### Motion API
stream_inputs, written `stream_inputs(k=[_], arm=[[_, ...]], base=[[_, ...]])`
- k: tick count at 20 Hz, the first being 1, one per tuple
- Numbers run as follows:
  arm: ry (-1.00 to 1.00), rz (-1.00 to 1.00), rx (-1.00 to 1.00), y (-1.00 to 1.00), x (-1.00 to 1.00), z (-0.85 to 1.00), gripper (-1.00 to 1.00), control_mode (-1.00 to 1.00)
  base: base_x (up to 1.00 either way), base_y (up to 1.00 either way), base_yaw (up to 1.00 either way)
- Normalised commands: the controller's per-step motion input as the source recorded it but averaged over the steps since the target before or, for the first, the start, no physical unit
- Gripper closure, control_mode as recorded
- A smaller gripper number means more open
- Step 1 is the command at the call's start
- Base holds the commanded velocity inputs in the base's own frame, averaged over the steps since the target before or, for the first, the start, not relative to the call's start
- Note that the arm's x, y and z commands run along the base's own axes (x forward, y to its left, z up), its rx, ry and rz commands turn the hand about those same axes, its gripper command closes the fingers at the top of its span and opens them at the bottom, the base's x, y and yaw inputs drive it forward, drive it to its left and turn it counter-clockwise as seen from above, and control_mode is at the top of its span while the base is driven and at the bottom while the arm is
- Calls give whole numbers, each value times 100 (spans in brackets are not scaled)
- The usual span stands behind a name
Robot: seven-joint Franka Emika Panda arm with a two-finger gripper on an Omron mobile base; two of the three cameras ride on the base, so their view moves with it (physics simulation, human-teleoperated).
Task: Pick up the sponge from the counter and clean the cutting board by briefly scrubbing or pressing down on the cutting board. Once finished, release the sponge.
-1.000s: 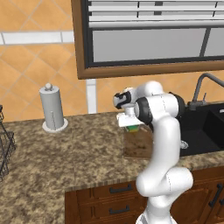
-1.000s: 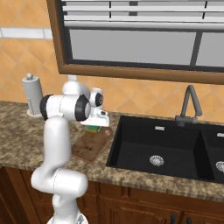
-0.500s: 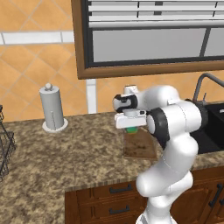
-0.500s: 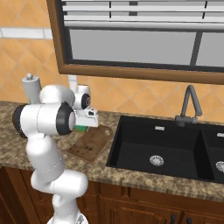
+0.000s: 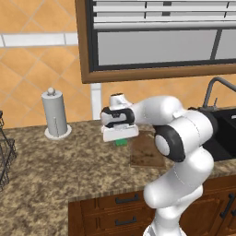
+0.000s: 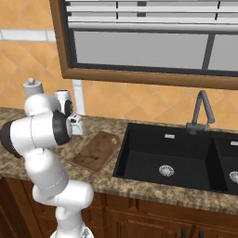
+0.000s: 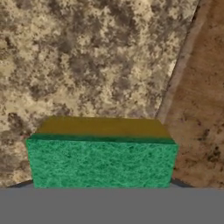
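My gripper (image 5: 120, 140) is shut on the sponge (image 5: 121, 143), which shows as a green patch under the white hand. They hang just off the far left corner of the cutting board (image 5: 146, 150), over the granite counter (image 5: 69, 170). In the hand view the sponge (image 7: 100, 162) sits close, green face toward the camera with the yellowish layer above it, and it hides my fingertips. Behind it lies speckled counter (image 7: 78, 57), with the board (image 7: 201, 109) to the right. The right base view shows the dark brown board (image 6: 96, 151) lying bare beside the sink.
A paper towel roll (image 5: 55, 115) stands at the back left by the tiled wall. A dark wire rack (image 5: 4, 156) is at the left edge. The black sink (image 6: 176, 158) with its faucet (image 6: 202, 111) lies right of the board.
The hand has swung left with the sponge, from over the board to the counter beside the board's left edge. The arm's elbow has turned toward the camera.
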Motion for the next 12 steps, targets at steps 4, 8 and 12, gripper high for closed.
stream_inputs(k=[4,8,12], arm=[[1,0,0,63,2,-40,100,-100],[2,0,0,31,7,-76,100,-100],[3,0,-3,2,3,-82,100,-100]], base=[[0,0,0],[0,0,0],[0,0,0]])
